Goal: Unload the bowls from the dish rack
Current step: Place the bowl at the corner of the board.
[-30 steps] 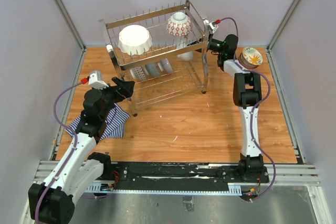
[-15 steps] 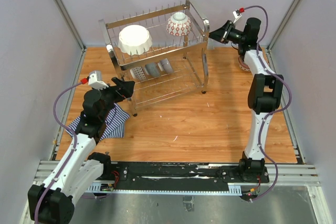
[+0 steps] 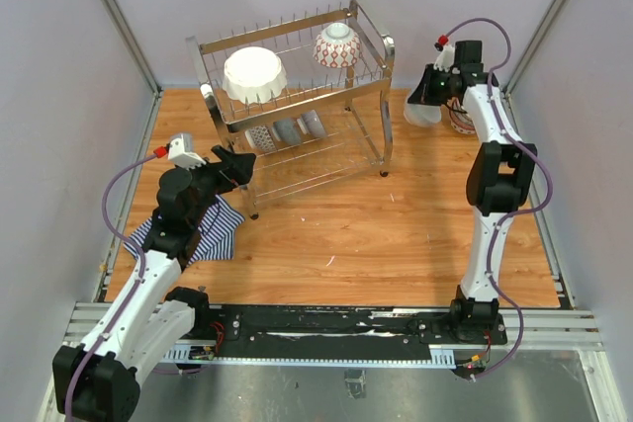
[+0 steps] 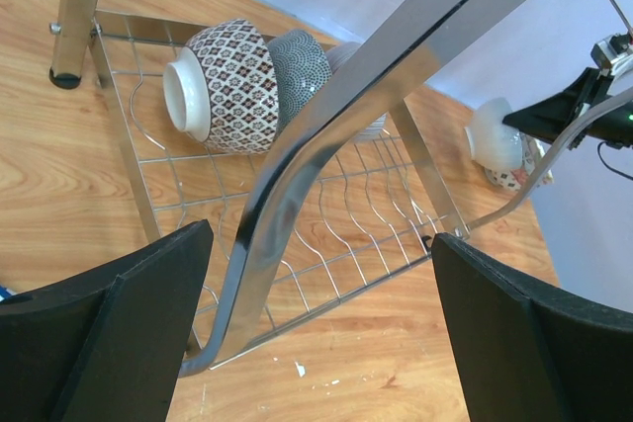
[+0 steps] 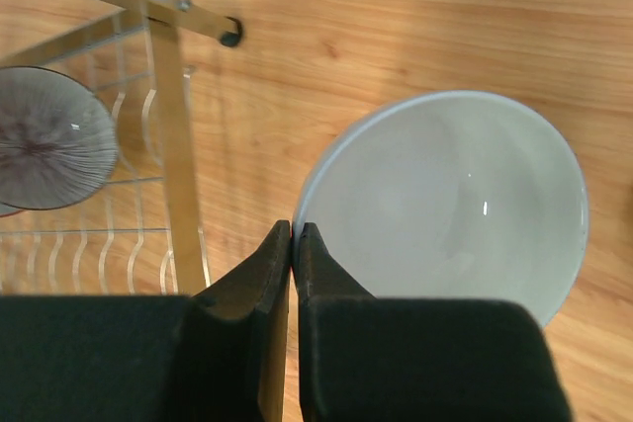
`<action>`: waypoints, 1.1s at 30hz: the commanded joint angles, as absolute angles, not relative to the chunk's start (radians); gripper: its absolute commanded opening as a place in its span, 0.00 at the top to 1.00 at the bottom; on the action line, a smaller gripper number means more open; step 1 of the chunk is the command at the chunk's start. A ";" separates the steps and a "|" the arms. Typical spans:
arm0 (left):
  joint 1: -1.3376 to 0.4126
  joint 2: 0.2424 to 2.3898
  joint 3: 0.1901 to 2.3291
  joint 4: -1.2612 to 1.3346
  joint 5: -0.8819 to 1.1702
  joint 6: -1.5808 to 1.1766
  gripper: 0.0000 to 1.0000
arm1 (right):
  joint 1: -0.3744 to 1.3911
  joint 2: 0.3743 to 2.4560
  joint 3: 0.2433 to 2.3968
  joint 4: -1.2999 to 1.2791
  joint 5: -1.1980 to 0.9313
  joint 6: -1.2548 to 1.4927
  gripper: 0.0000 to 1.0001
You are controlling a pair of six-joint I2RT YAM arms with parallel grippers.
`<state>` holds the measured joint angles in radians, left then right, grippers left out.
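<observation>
The dish rack (image 3: 368, 86) stands at the back of the table. Its top tier holds a large white scalloped bowl (image 3: 254, 74) and a red lattice bowl (image 3: 337, 46). On the lower tier lean a dark patterned bowl (image 4: 232, 86) and a grey-blue one (image 4: 302, 61). My right gripper (image 5: 294, 234) is shut on the rim of a pale bowl (image 5: 455, 195), held just right of the rack (image 5: 173, 145), above the wood. My left gripper (image 4: 321, 323) is open at the rack's left end, a chrome bar (image 4: 326, 145) between its fingers, untouched.
A floral bowl (image 3: 463, 124) sits on the table at the back right, close beside the held pale bowl (image 3: 421, 114). A blue-white striped cloth (image 3: 213, 229) lies under my left arm. Grey walls enclose the table on three sides.
My right gripper has drawn the pale bowl out of the rack's right end, swung it right and brought it down beside the floral bowl. The left arm has stayed put.
</observation>
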<state>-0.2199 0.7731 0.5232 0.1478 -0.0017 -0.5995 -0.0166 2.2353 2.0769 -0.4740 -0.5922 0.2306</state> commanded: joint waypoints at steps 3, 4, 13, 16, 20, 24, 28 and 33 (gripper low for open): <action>-0.228 0.781 0.539 0.159 0.012 -0.598 0.02 | 0.036 2.241 2.205 -0.622 -0.378 0.062 0.99; -0.229 0.781 0.538 0.161 0.011 -0.597 0.02 | 0.043 2.244 2.206 -0.625 -0.362 0.056 0.99; -0.229 0.779 0.529 0.168 0.013 -0.597 0.02 | 0.090 2.304 2.271 -0.653 -0.257 0.019 0.99; -0.229 0.781 0.530 0.169 0.014 -0.595 0.02 | 0.097 2.324 2.290 -0.660 -0.229 0.014 0.99; -0.229 0.783 0.533 0.169 0.012 -0.591 0.02 | 0.102 2.350 2.309 -0.664 -0.210 0.012 0.99; -0.229 0.789 0.533 0.172 0.013 -0.590 0.02 | 0.112 2.374 2.323 -0.663 -0.176 0.004 0.99; -0.229 0.798 0.538 0.176 0.016 -0.589 0.02 | 0.122 2.398 2.336 -0.667 -0.152 0.000 0.99; -0.229 0.806 0.542 0.178 0.016 -0.588 0.02 | 0.134 2.422 2.346 -0.667 -0.124 -0.005 0.99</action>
